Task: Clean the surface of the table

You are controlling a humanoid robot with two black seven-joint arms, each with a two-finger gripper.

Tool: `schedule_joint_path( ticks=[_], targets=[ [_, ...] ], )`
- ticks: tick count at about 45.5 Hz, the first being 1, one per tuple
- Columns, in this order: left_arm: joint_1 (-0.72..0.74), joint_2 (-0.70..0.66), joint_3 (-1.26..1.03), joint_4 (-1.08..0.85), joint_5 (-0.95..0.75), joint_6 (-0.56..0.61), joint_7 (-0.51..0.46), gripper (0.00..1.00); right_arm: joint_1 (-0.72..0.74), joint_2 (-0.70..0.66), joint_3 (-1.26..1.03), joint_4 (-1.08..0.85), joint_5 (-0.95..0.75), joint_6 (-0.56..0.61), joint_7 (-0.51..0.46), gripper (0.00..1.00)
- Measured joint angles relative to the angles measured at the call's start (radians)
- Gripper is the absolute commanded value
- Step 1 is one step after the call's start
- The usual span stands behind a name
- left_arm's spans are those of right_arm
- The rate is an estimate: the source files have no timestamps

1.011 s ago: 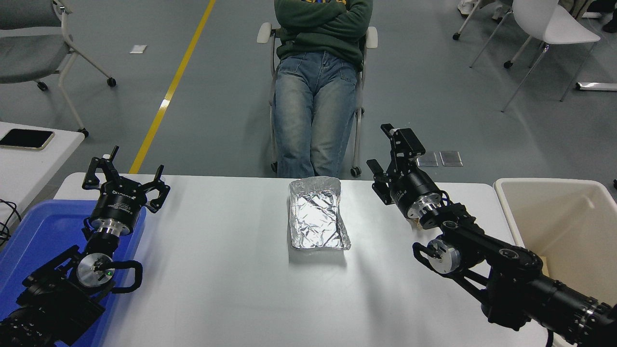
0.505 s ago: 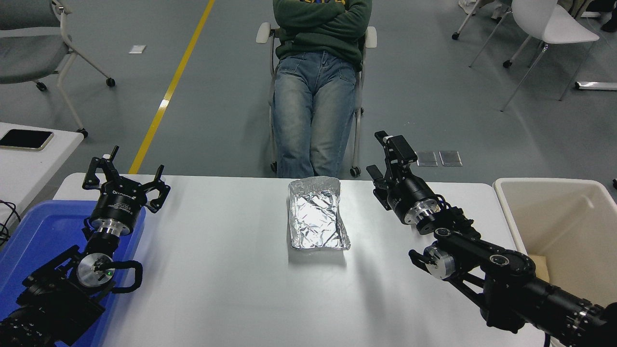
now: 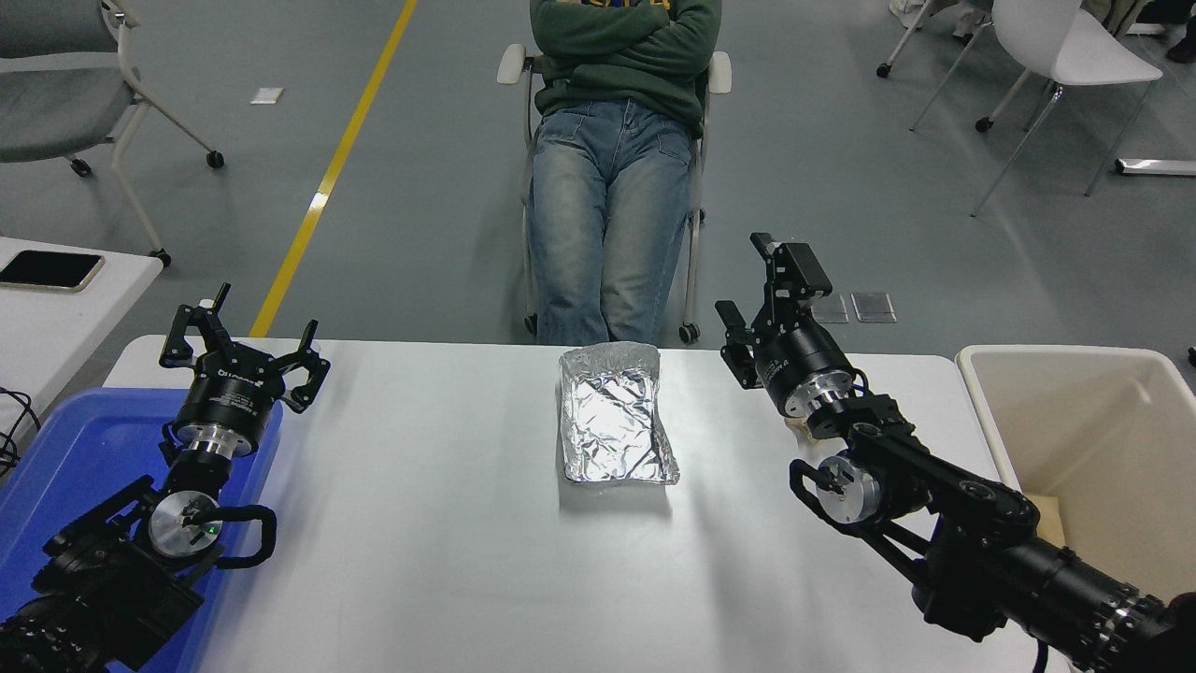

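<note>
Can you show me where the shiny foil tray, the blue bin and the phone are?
Foil tray (image 3: 617,421): head view, on its crinkled middle.
Blue bin (image 3: 84,449): head view, on its bare floor.
Phone (image 3: 49,269): head view, on its black screen.

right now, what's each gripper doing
Left gripper: open, holding nothing, over the blue bin.
Right gripper: open, holding nothing.

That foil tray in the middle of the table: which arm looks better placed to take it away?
Probably the right. Its tool is open, raised beside the foil tray, with the beige bin on its side. The left tool sits farther off, over the blue bin.
</note>
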Motion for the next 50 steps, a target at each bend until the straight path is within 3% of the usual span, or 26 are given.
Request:
schedule_joint_path(
  ticks=[18,38,50],
  targets=[
    [0.0,0.0,0.0,-0.001,0.0,0.0,0.0,1.0,0.045,0.004,-0.087,-0.035,-0.037,-0.024,-0.007,1.0],
    [0.0,0.0,0.0,0.001,0.0,0.0,0.0,1.0,0.055,-0.02,-0.187,-0.106,-0.392,-0.094,-0.08,1.0],
    [0.0,0.0,0.0,0.001,0.0,0.0,0.0,1.0,0.102,-0.023,-0.307,-0.157,-0.491,-0.175,-0.112,1.0]
  ],
)
